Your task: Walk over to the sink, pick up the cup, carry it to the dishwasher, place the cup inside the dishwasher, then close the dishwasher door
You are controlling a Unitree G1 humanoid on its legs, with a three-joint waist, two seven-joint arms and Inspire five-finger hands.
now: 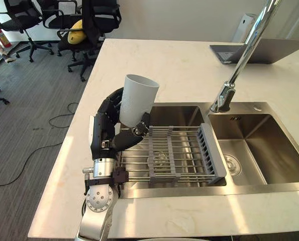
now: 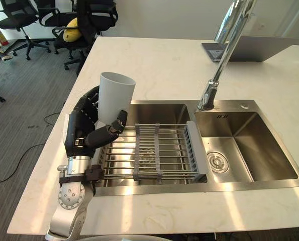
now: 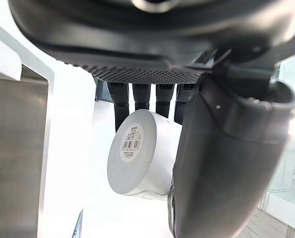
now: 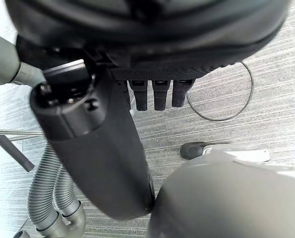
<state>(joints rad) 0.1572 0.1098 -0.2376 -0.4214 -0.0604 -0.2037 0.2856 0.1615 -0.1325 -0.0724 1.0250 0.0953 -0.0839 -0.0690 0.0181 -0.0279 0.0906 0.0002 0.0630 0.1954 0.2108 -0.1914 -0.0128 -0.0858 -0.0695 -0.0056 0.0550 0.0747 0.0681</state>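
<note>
Pickup done, white cup (image 1: 138,100) clasped upright in left hand's (image 1: 105,131) curled fingers by sink (image 1: 182,114); dishwasher steps left undone.

cup (image 1: 138,100): matt white plastic, smooth to your eye
sink (image 1: 260,131): brushed steel
countertop (image 1: 164,65): glossy pale stone
tap (image 1: 245,52): polished metal

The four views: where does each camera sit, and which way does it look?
Left eye view: on the head, looking down at the sink; the left arm enters lower left, left hand curled round a white cup.
Right eye view: beside it, same scene slightly shifted.
Left wrist view: on the left wrist, looking along that hand at the cup's base.
Right wrist view: on the right wrist, past the right hand to the floor.
Shared: both eyes and the left wrist show the cup.
</note>
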